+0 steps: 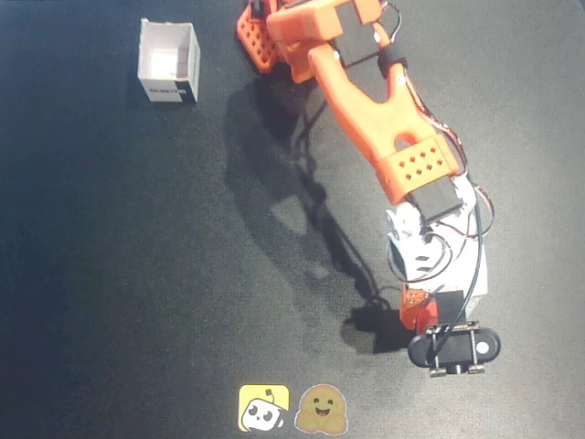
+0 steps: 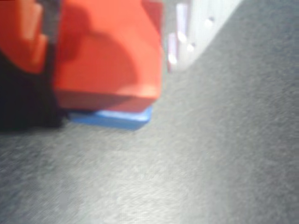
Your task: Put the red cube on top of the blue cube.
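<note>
The gripper (image 1: 422, 315) is down low at about five o'clock on the dark table (image 1: 137, 274) in the overhead view, the orange arm (image 1: 366, 101) reaching to it from the base at twelve o'clock. It appears to be open at the red cube (image 2: 105, 56), which fills the upper left of the wrist view, blurred and very close. Directly under it a sliver of the blue cube (image 2: 114, 117) pokes out; whether the two touch I cannot tell. From overhead, only a bit of red shows beside the wrist's black camera mount (image 1: 454, 347), and the blue cube is hidden. A white open box (image 1: 168, 61) sits well apart at ten o'clock. Two stickers (image 1: 291, 408) lie at six o'clock.
</note>
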{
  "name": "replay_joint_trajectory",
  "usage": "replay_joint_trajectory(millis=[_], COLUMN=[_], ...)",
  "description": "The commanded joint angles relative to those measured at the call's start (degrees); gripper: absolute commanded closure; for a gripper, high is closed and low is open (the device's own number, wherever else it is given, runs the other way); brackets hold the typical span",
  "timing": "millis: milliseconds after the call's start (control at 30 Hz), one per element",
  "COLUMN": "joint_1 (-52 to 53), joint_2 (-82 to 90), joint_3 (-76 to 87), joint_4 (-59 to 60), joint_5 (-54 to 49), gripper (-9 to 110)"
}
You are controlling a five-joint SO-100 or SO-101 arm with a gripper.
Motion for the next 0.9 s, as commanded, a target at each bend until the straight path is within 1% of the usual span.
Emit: replay_joint_trajectory(millis=[0,867], joint_1=[-0.7,-1.9], joint_2=[0.7,1.2], joint_3=[-3.8,-4.3], joint_4=[-1.0,-1.1], joint_5=[1.0,2.3], gripper=[80,80])
